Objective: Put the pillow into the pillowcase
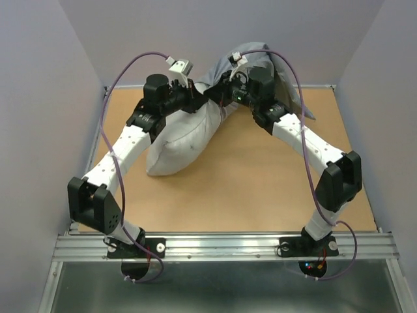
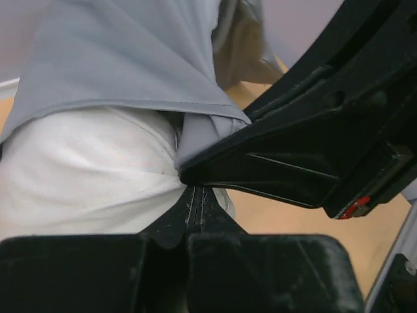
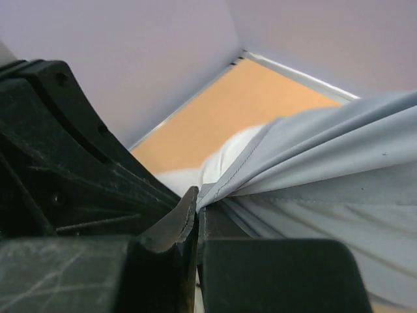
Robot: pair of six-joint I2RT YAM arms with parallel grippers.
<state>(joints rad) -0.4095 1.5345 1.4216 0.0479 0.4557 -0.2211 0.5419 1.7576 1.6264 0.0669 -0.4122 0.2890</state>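
Pillow [image 1: 177, 149]: it lies on the bench [image 1: 260, 189], a little left of the middle and set on a slant. One pointed corner is toward the near left, and the other end reaches up toward the back wall.
Pillowcase [image 1: 220, 70]: it is at the far end of the pillow, lifted up from the bench. It covers only that far end. Another part of it hangs down behind the right arm [image 1: 306, 147], toward the back right of the bench.
Bare part of the pillow: most of its length is outside the pillowcase, with the off-white cloth showing.
Left claw [image 2: 195, 193]: the fingers are pressed together with no gap. The tips sit where the white cloth of the pillow puckers and a fold of the pillowcase comes down. I cannot tell which cloth is caught between them, if any.
Right claw [image 3: 197, 201]: the fingers are together and clamped on the hem of the pillowcase. From the tips the blue-grey cloth runs to the right in tight folds.
The two claws: they are just beside each other at the far end of the pillow. In the left wrist view the black body of the right claw crosses directly above the left tips.
Arms: the left arm [image 1: 124, 153] and the right arm both reach forward and inward from the near edge.
Surroundings: the bench top is tan, with pale walls [image 1: 39, 98] around it.
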